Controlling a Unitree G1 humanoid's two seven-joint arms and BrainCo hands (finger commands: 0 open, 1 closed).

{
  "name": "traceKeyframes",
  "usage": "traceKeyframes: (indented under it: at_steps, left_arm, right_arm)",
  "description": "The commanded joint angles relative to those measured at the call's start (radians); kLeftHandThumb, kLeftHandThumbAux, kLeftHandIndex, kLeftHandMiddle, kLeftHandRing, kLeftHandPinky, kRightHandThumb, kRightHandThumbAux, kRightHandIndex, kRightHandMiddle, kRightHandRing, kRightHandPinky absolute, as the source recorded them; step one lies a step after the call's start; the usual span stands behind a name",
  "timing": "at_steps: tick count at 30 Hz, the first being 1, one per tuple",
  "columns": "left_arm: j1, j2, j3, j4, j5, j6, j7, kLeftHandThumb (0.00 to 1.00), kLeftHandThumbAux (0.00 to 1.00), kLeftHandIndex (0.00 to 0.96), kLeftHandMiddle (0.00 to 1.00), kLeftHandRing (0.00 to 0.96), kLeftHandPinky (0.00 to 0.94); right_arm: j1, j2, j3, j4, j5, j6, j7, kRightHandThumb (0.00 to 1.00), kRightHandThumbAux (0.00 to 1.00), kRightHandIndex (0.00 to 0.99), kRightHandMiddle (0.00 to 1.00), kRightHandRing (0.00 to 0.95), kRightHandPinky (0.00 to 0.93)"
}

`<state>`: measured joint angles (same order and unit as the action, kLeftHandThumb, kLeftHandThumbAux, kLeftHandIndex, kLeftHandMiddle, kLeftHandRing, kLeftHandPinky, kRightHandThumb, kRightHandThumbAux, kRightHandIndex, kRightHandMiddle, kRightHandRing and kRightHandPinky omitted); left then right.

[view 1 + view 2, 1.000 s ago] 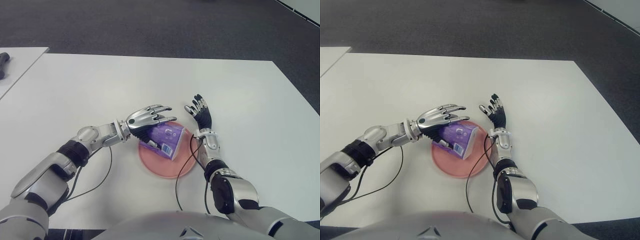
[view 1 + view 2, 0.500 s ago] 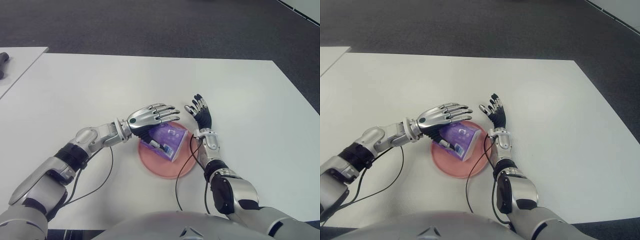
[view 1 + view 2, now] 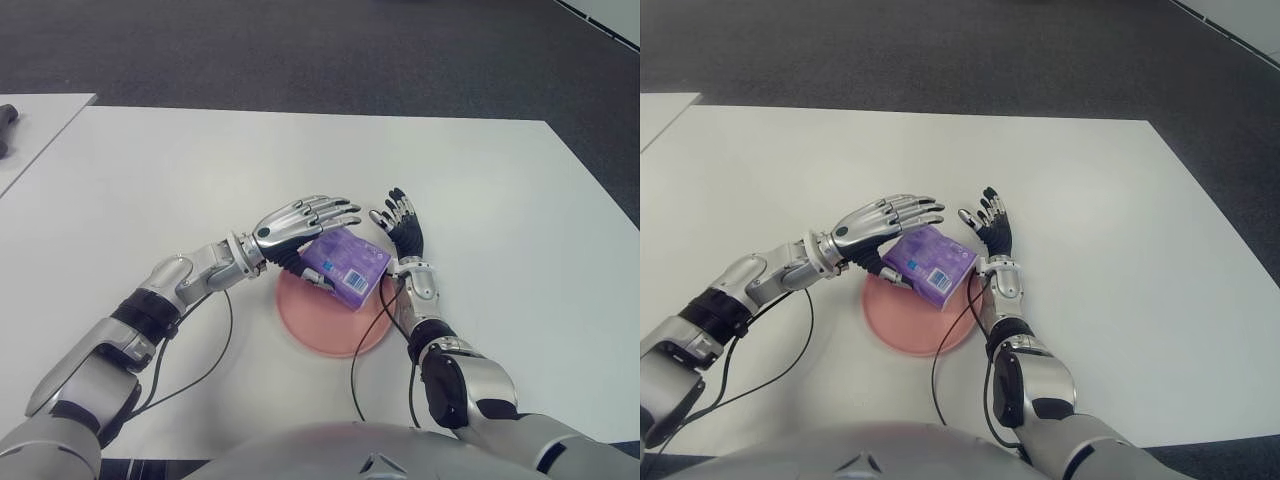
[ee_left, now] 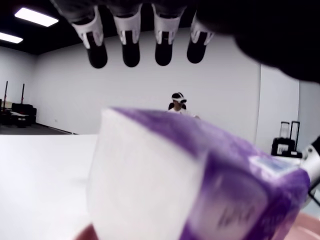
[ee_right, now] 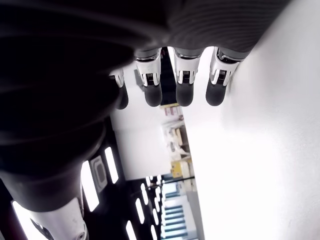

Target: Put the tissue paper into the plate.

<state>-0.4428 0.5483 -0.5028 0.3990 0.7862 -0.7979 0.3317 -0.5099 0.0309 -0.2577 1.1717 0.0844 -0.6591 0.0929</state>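
The purple tissue pack (image 3: 346, 267) sits tilted over the far edge of the pink plate (image 3: 320, 330), hiding part of its rim. The left hand (image 3: 300, 222) reaches over the pack with fingers extended; its thumb is not gripping it. The right hand (image 3: 400, 225), just right of the plate, stands open and holds nothing.

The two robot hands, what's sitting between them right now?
In the left eye view, the purple tissue pack lies between the left robot hand and right robot hand, over the pink plate.

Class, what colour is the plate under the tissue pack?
The plate is pink, or salmon, shown best in the left eye view beneath the purple tissue pack.
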Motion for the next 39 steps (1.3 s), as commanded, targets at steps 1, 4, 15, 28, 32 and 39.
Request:
traceKeyframes:
  at_steps: [1,4,15,28,32,39]
  left_arm:
    - [-0.008,-0.038,0.046,0.038,-0.094,-0.026,-0.030,0.127,0.229,0.000,0.000,0.000,0.000]
    - [-0.015,-0.058,0.072,0.048,-0.145,-0.036,-0.046,0.129,0.243,0.000,0.000,0.000,0.000]
    - [-0.068,-0.101,0.188,0.050,-0.436,-0.008,-0.234,0.104,0.289,0.000,0.000,0.000,0.000]
    - [-0.110,-0.128,0.369,0.029,-0.520,0.120,-0.246,0.004,0.373,0.000,0.000,0.000,0.000]
    - [-0.135,-0.130,0.456,0.182,-0.533,0.113,-0.155,0.000,0.380,0.000,0.000,0.000,0.000]
    - [-0.141,-0.199,0.542,0.332,-0.531,0.124,0.027,0.000,0.448,0.000,0.000,0.000,0.000]
  right_arm:
    - [0.107,0.025,0.000,0.071,0.005,0.093,-0.028,0.049,0.768,0.074,0.049,0.033,0.065]
    - [0.114,0.037,0.005,0.060,0.003,0.081,-0.043,0.051,0.750,0.076,0.057,0.040,0.075]
    - [0.113,0.027,-0.003,0.067,0.018,0.089,-0.012,0.097,0.667,0.093,0.090,0.058,0.073]
    - [0.111,0.029,-0.009,0.064,0.022,0.092,-0.007,0.123,0.666,0.107,0.103,0.068,0.083]
    - [0.112,0.029,-0.007,0.065,0.019,0.100,-0.012,0.120,0.664,0.107,0.106,0.070,0.083]
    - [0.109,0.027,-0.006,0.067,0.017,0.104,-0.016,0.115,0.661,0.100,0.096,0.061,0.064]
